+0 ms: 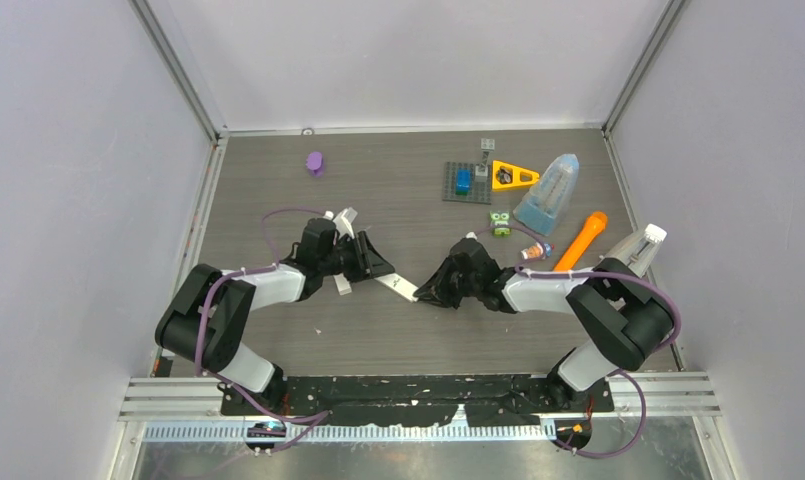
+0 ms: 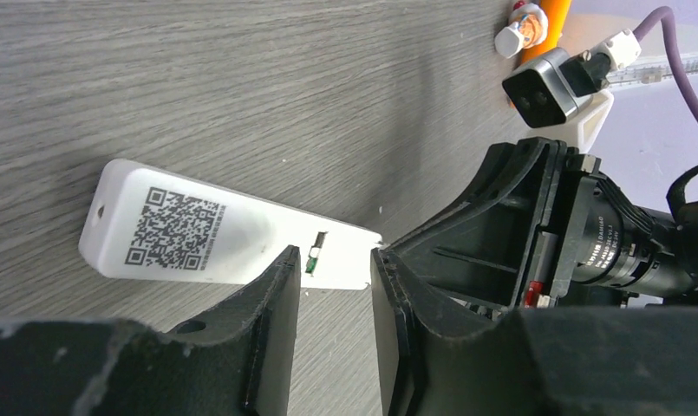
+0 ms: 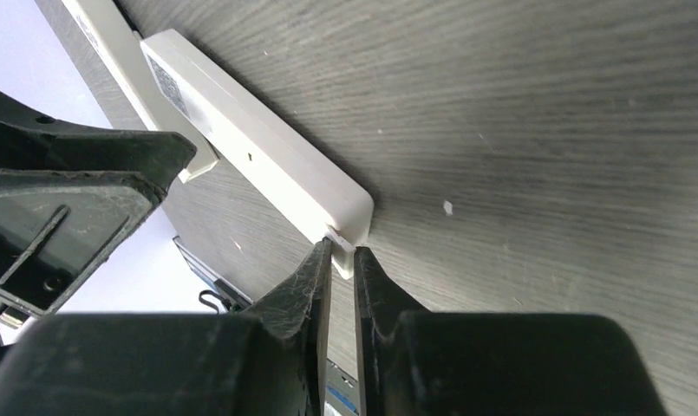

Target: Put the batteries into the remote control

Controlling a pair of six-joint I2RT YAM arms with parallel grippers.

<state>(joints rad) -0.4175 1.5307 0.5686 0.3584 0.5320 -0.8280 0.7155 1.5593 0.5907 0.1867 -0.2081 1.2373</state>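
Remote [image 2: 241,234] white w/ QR sticker, R claw [image 3: 341,249] pinching its corner, L claw [image 2: 336,262] spread above it.

Centre of frame: the left gripper [image 1: 376,268] and right gripper [image 1: 428,290] meet at opposite ends of a white remote control [image 1: 400,287] on the worktop [image 1: 278,180]. Right: an orange carrot-shaped toy [image 1: 581,241]. Upper left: a purple object [image 1: 315,162].

High rear overview, two close wrist views (shared: the remote [image 2: 245,232])
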